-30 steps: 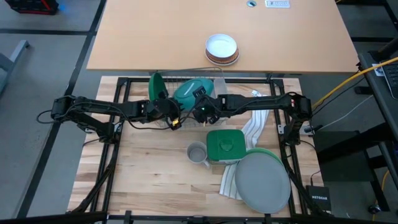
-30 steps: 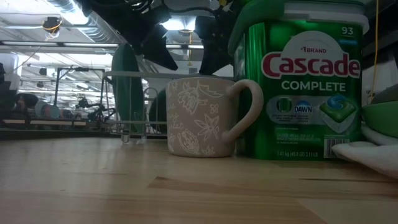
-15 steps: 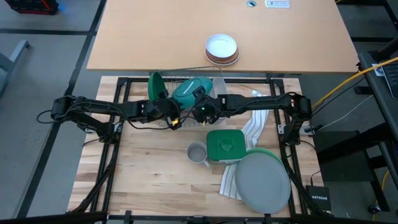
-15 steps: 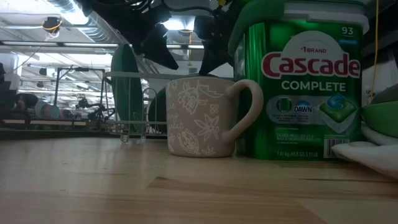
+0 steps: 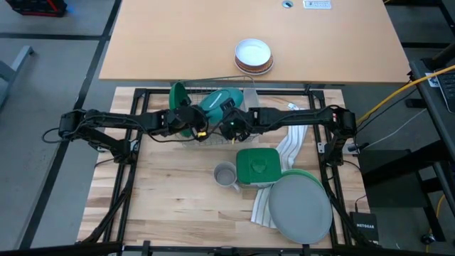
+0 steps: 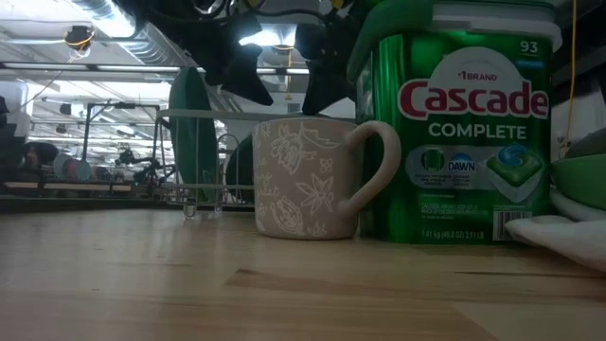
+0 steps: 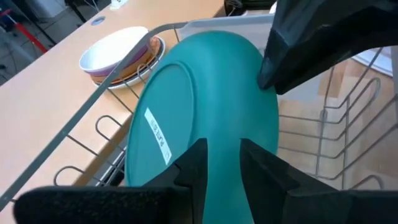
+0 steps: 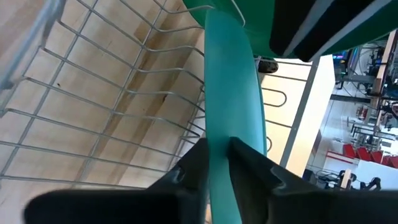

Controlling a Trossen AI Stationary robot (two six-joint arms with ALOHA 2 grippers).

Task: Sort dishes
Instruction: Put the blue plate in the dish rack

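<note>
Teal plate (image 5: pixel 215 104) tilted in wire rack (image 5: pixel 234 84) at table's (image 5: pixel 170 206) far edge, my right tool (image 8: pixel 217 163) clamped on its rim. My left tool (image 7: pixel 222 163) straddles the rim too, grip unclear. Dark green plate (image 5: pixel 177 97) upright in rack. Grey plate (image 5: pixel 301 208) lies flat, front right, over light green plate (image 5: pixel 304 173).
</note>
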